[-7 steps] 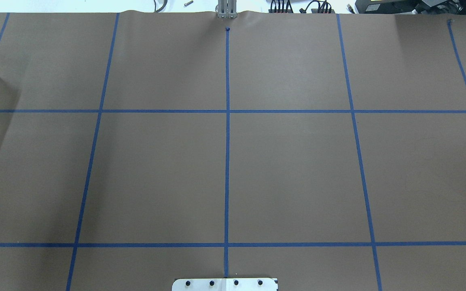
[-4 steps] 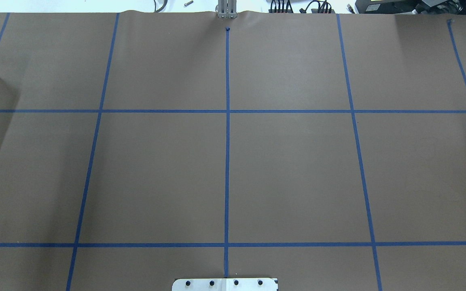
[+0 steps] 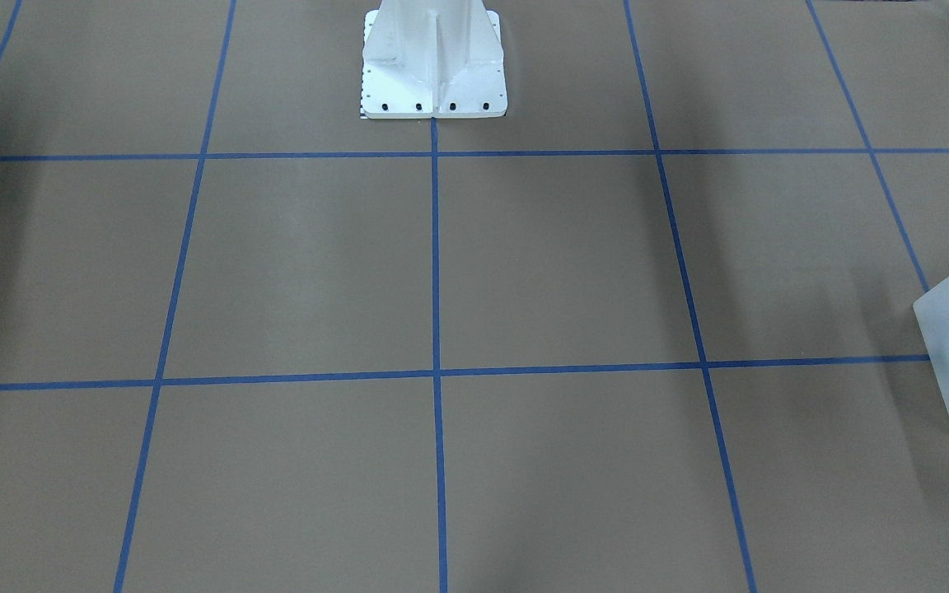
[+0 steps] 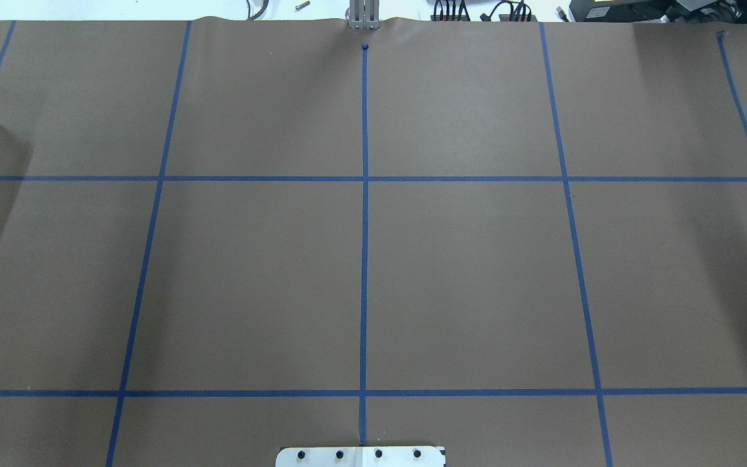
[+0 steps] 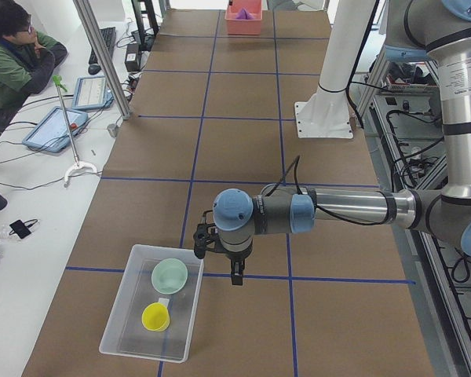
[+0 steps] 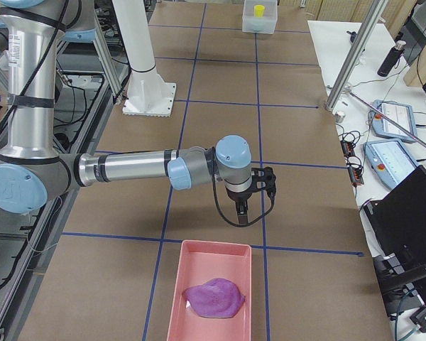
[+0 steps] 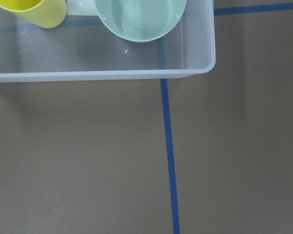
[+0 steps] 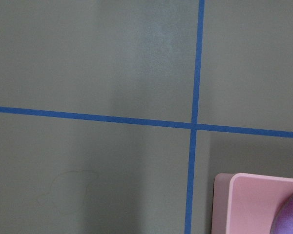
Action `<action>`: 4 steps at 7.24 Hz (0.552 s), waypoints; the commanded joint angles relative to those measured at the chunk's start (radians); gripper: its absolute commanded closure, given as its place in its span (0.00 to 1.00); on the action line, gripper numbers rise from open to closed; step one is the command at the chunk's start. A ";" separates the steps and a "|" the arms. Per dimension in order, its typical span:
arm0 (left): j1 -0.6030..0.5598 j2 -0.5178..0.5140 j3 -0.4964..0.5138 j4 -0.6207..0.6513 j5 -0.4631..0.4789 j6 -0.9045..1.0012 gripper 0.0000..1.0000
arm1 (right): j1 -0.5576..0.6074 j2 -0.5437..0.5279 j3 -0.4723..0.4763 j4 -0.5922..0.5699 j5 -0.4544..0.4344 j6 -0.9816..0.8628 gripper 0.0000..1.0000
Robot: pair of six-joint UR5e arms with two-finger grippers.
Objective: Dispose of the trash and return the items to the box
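While just beside the box (image 5: 130,334), left arm (image 5: 345,206) level (end effector (image 5: 235,280) downward)

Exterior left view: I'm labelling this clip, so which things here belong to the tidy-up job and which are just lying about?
Job: box, bowl and yellow cup inside it, left tool beside it, likely the pink tray too.
Lying about: tablet and cables on the side desk.

bowl (image 5: 169,276) beside cup (image 5: 155,317) in box (image 5: 130,331), cloth (image 6: 214,298) in tray (image 6: 213,261)
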 commanded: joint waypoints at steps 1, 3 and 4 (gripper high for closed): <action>-0.018 -0.064 -0.014 0.121 0.093 0.018 0.01 | -0.080 -0.069 0.017 0.014 -0.071 -0.002 0.00; -0.018 -0.066 -0.021 0.118 0.086 0.017 0.01 | -0.095 -0.119 0.010 0.015 -0.104 -0.012 0.00; -0.020 -0.057 -0.026 0.118 0.083 0.019 0.01 | -0.094 -0.138 0.011 0.019 -0.110 -0.012 0.00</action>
